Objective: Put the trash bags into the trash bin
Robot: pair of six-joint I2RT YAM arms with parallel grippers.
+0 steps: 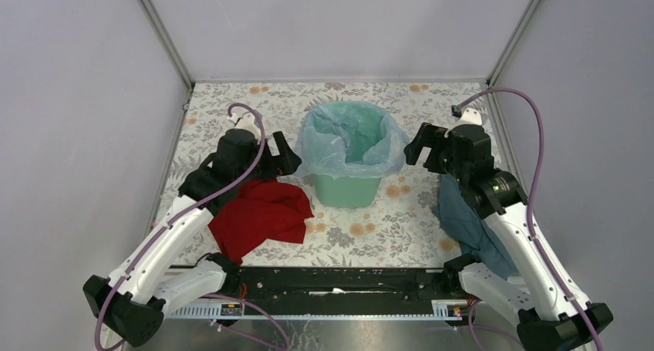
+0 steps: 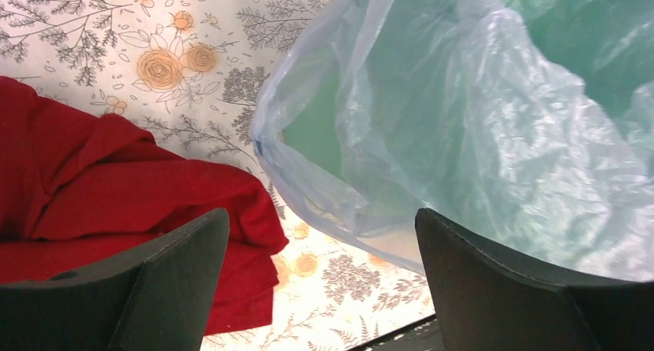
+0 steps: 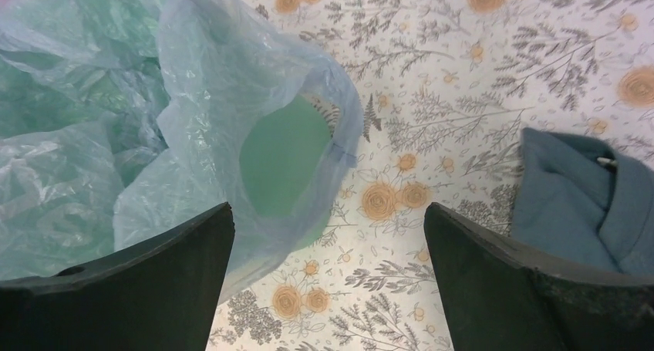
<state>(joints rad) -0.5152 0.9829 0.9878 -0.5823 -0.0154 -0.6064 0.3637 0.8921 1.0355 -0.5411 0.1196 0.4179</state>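
The mint-green trash bin [image 1: 348, 187] stands mid-table with a translucent blue trash bag [image 1: 351, 139] lining it, the bag's edge draped loosely over the rim [image 2: 432, 135] [image 3: 200, 112]. My left gripper [image 1: 284, 152] hovers just left of the bin. It is open, with tablecloth, some red cloth and the bag's hanging edge in view between its black fingers [image 2: 162, 281]. On the bin's right side my right gripper [image 1: 415, 146] is open too. Nothing is held between its fingers [image 3: 493, 281].
A crumpled red cloth [image 1: 261, 216] [image 2: 92, 189] lies on the floral tablecloth left of the bin, under the left arm. A blue-grey cloth [image 1: 466, 220] [image 3: 586, 200] lies to the right, under the right arm. Grey walls enclose the table on three sides.
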